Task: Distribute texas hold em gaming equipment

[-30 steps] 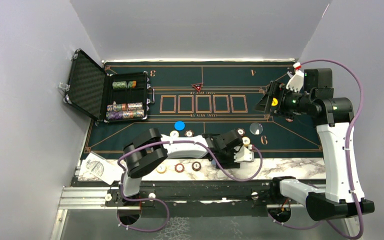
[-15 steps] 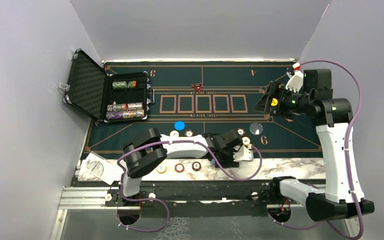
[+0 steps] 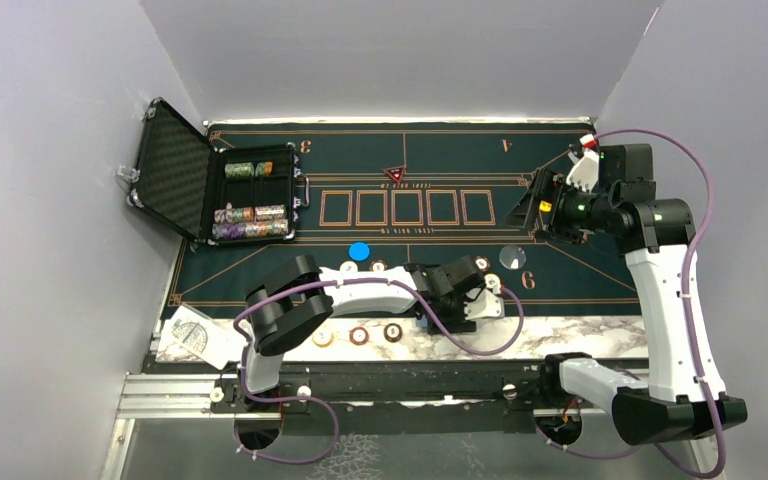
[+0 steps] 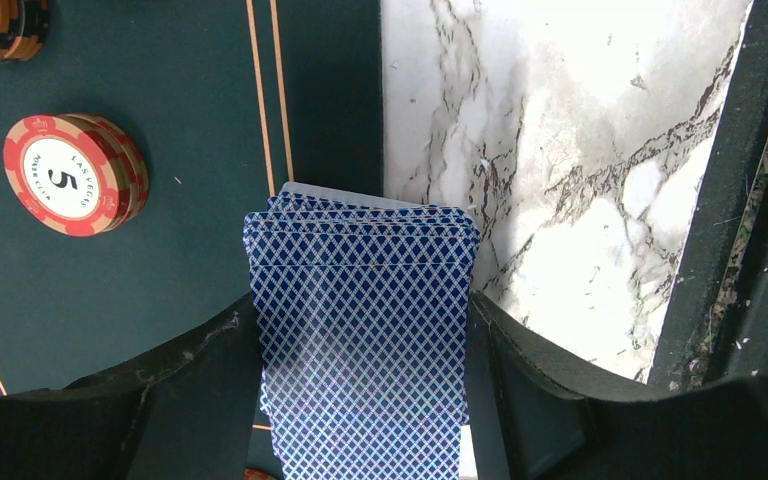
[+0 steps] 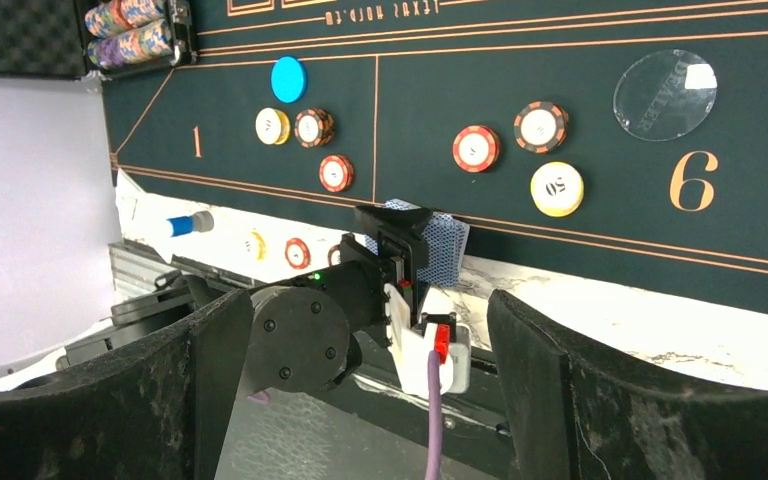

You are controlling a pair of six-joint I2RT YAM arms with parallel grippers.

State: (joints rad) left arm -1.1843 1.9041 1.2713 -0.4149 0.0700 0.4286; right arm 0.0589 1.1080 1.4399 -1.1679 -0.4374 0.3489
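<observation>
At the near edge of the green felt mat (image 4: 160, 300), the left end effector (image 4: 362, 305) is pressed in on a deck of blue-backed cards (image 4: 360, 350). The deck is pinched by its long edges between the two fingers (image 4: 195, 390). Its far end is slightly fanned and is held over the line where the mat meets the marbled counter (image 4: 580, 150); whether it touches the surface cannot be told. Beside the deck, farther onto the mat and apart from the cards, a short stack of red-and-white chips marked 5 (image 4: 68, 172) is seen.

Over the mat's right side, the right end effector (image 5: 370, 300) is held with its fingers spread wide. On the mat near the printed 6, a clear dealer disc (image 5: 665, 95), a dark orange-edged chip (image 5: 540, 126) and a yellow chip (image 5: 557, 188) are laid flat, each apart from the others. Farther left, a blue disc (image 5: 288, 78) is set near three more chips (image 5: 313, 127). Another three chips (image 3: 359, 335) are lined up on the counter strip in front of the mat. A small red triangular marker (image 3: 394, 174) is placed just beyond the row of printed card boxes at mid-mat. At the mat's left end, the black case (image 3: 175, 175) is stood open, with chip rows (image 3: 250, 222) in its tray.
</observation>
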